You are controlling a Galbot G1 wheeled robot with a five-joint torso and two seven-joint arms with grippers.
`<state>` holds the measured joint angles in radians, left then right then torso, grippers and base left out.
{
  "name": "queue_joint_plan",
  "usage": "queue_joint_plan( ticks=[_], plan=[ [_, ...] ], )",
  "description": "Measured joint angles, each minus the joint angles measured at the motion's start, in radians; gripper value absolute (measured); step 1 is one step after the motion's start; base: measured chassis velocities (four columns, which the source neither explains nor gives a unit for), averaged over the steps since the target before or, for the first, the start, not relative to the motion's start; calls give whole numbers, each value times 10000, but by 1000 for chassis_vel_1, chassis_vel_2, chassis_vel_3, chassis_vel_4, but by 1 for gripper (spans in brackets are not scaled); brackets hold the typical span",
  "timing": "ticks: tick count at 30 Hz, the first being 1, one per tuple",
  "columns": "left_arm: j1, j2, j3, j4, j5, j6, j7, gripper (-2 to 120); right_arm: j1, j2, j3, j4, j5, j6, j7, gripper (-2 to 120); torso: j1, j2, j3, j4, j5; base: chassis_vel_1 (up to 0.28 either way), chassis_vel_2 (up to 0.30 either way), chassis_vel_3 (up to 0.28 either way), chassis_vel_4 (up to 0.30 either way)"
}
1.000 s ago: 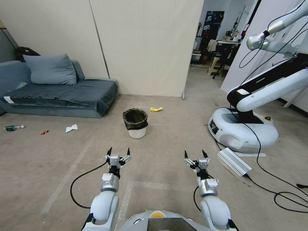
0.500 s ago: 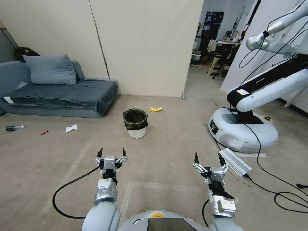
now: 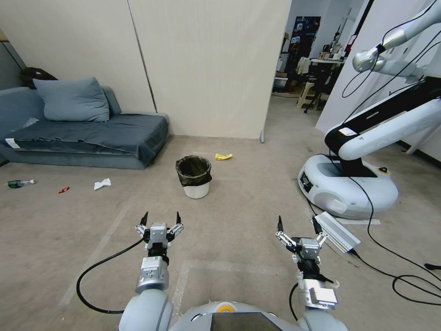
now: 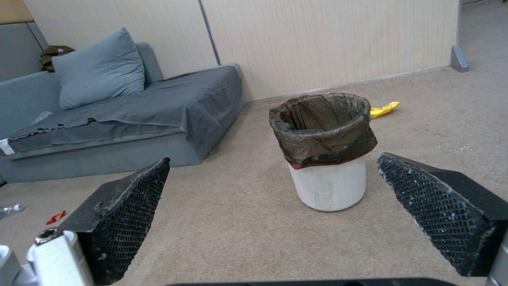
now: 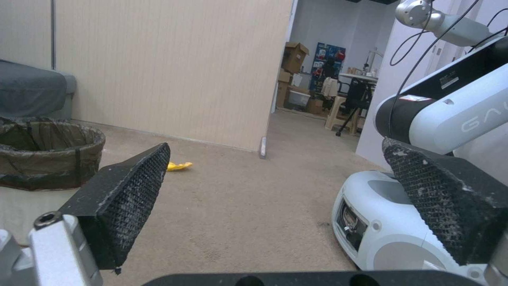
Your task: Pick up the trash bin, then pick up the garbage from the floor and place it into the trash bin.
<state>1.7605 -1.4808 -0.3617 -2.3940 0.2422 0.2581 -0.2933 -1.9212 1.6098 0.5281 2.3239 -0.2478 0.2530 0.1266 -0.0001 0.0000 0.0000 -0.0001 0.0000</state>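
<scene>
The trash bin (image 3: 195, 177), white with a black bag over its rim, stands upright on the floor (image 3: 239, 197) ahead of me. My left gripper (image 3: 161, 216) hangs open short of the bin, pointing at it and holding nothing. My right gripper (image 3: 297, 221) is open and holds nothing, off to the bin's right. Garbage lies about: a yellow scrap (image 3: 223, 156) behind the bin, a white tissue (image 3: 102, 184), a red wrapper (image 3: 64, 189) and a green bottle (image 3: 18, 183) at the left. In the left wrist view the bin (image 4: 328, 151) sits between my open fingers (image 4: 127, 222).
A grey-blue sofa (image 3: 87, 133) with a cushion lines the left wall. Another white robot's base (image 3: 347, 184), a metal box (image 3: 335, 231) and black cables (image 3: 404, 271) crowd the right. A beige partition (image 3: 206, 69) stands behind the bin, with a doorway at its right.
Both arms have drawn back toward my body over the last second. The right gripper shifted to the right and stayed fully open. The bin and litter have not moved.
</scene>
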Motion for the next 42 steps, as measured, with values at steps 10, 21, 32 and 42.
queue_joint_plan(
  ticks=[10, 21, 32, 42],
  plan=[
    [1, 63, -8, 33, 30, -8, -13, 100, 2, -8, 30, -48, 46, 37, -46, 100, 0, 0, 0, 1, 0, 0, 0, 0, 0],
    [10, 122, -7, 48, 155, -10, 3, 100, -27, -14, 28, -50, 98, 24, -44, 100, 0, 0, 0, 2, 0, -101, 121, 118, -112],
    [-14, 154, 6, 95, 222, -50, 3, 100, -54, -16, 2, -38, 101, 11, -39, 100, 1, 0, 0, 0, 3, -200, 202, 195, -198],
    [-9, 158, -2, 114, 305, -65, 13, 100, -56, -16, -14, -76, 125, 10, -57, 100, 1, 0, 0, 0, 1, -174, 184, 171, -188]
  ],
)
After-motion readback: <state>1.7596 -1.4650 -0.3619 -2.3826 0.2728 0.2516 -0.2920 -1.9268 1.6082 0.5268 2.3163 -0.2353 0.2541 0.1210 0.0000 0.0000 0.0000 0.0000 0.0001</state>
